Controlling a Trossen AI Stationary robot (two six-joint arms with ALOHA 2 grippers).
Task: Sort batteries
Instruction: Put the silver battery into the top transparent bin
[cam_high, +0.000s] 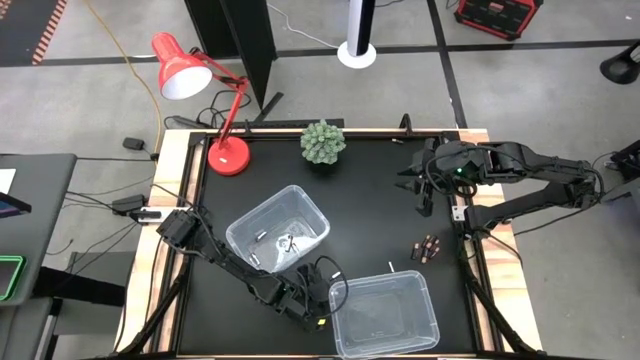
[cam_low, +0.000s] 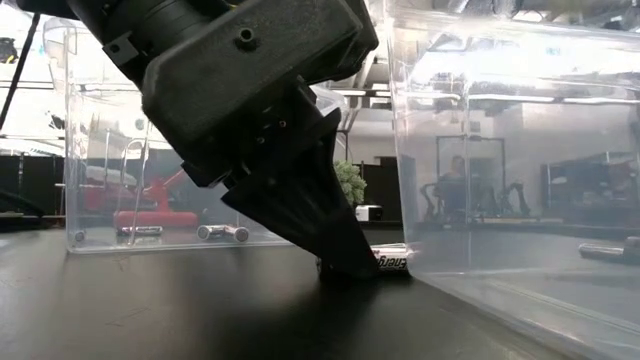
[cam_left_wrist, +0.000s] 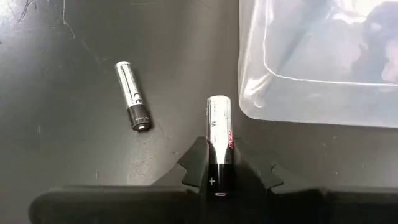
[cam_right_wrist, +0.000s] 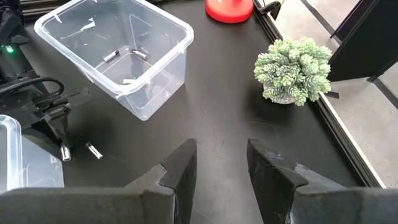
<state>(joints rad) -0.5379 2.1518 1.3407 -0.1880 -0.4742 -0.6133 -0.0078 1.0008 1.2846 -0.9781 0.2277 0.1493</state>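
**Left gripper clamps a silver battery beside the front bin**

The left gripper (cam_left_wrist: 219, 168) is clenched on a whitish-silver battery (cam_left_wrist: 219, 134), its two dark fingers (cam_left_wrist: 194, 165) pressing the cell's dark, plus-marked end from either side. In the low view the gripper (cam_low: 345, 262) slants down to the black table (cam_low: 200, 310), and the battery (cam_low: 390, 262) lies flat on the surface at its tip, touching or just beside the wall of the front bin (cam_low: 500, 150). From above, the left gripper (cam_high: 312, 305) sits at the front bin's (cam_high: 385, 315) left edge, between it and the rear bin (cam_high: 278, 230).

A second battery (cam_left_wrist: 133, 94), silver with a dark end, lies loose on the table near the held one, on the side away from the front bin; the right wrist view shows the same loose battery (cam_right_wrist: 94, 150) close to the left gripper (cam_right_wrist: 62, 140).

The rear bin (cam_right_wrist: 115, 53) holds several silver batteries on its floor, seen through its wall in the low view as well. A small cluster of dark batteries (cam_high: 427, 247) lies on the table beyond the front bin's far right corner, well apart from it.

The right gripper (cam_right_wrist: 221, 165) hangs released, fingers apart, over the table far beyond the front bin, near the right edge (cam_high: 428, 195). A small green plant (cam_high: 323, 142) and a red lamp (cam_high: 185, 70) stand at the table's far side.
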